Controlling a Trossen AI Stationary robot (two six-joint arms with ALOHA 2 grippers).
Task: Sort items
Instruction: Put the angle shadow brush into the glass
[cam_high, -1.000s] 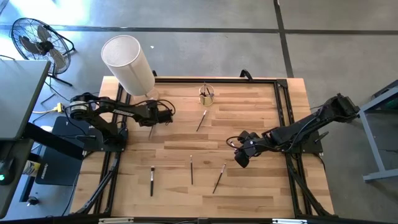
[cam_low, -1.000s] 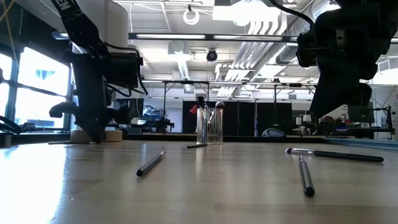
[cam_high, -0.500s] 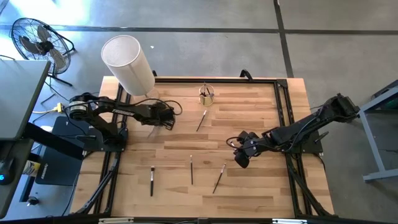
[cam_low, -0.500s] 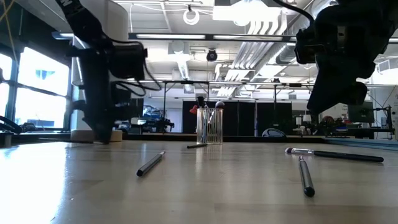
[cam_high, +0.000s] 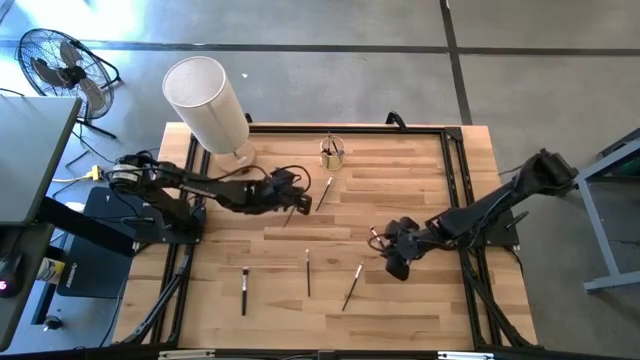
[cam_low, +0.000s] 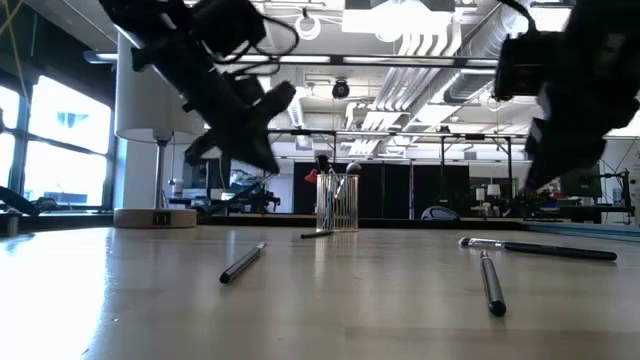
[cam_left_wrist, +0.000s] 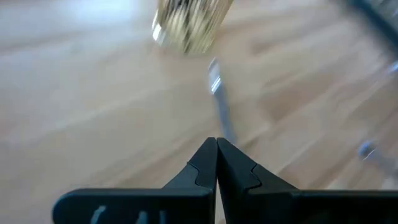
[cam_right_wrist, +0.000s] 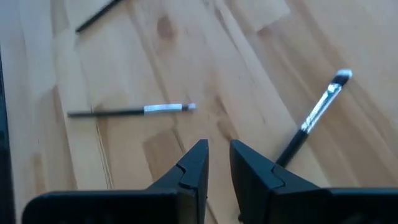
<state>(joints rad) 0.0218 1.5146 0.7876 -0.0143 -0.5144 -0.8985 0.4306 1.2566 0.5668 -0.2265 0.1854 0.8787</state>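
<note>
Wooden table, loose brushes; clenched left gripper beside wire cup.

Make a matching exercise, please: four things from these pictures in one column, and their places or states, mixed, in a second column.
Things:
1. left gripper
2. right gripper
3. wire cup
4. white cylinder

Places or states:
A. stands at the table's far left corner
B. fingers shut, over the table's middle, near a brush
C. fingers a little apart, right of middle
D. at the far edge, brushes standing inside

Pairs: 1-B, 2-C, 3-D, 4-A
</note>
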